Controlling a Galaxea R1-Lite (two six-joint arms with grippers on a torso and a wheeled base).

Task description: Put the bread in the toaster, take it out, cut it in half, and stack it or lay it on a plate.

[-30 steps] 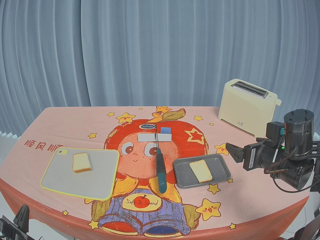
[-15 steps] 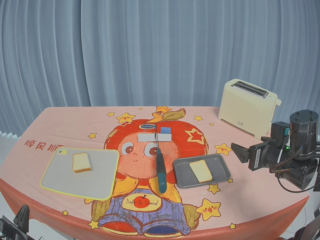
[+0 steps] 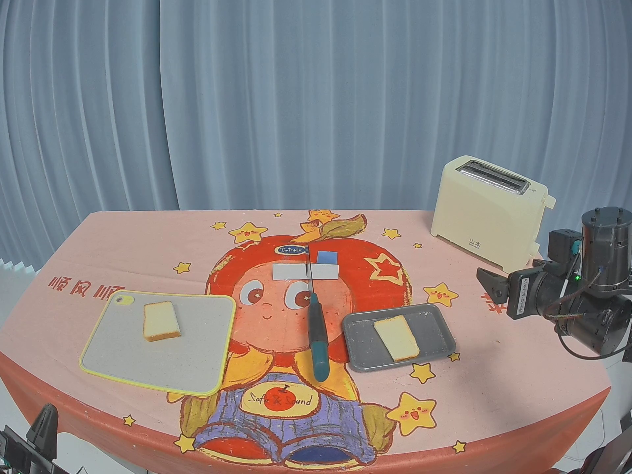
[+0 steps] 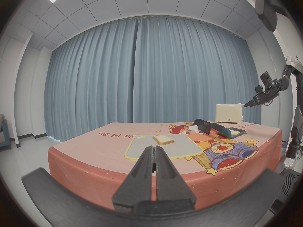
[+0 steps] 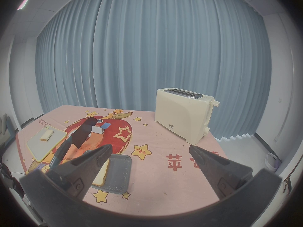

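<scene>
One half-slice of bread (image 3: 161, 320) lies on the grey cutting board (image 3: 191, 357) at the table's left. Another bread piece (image 3: 396, 338) lies on the dark grey tray (image 3: 434, 327) right of centre. A knife (image 3: 318, 337) with a teal handle lies between them, its blade propped on a small white block (image 3: 289, 271). The cream toaster (image 3: 490, 209) stands at the back right, its slots empty. My right gripper (image 5: 150, 150) is open and empty, hovering right of the tray near the toaster. My left gripper (image 4: 154, 148) is shut, low in front of the table's left edge.
A small blue block (image 3: 326, 257) sits behind the white one. The cloth-covered table has bare room in front of the tray and along the back. A blue curtain hangs behind the table.
My right arm has drawn back to the right and slightly up, away from the tray. The bread, knife and left gripper have stayed put.
</scene>
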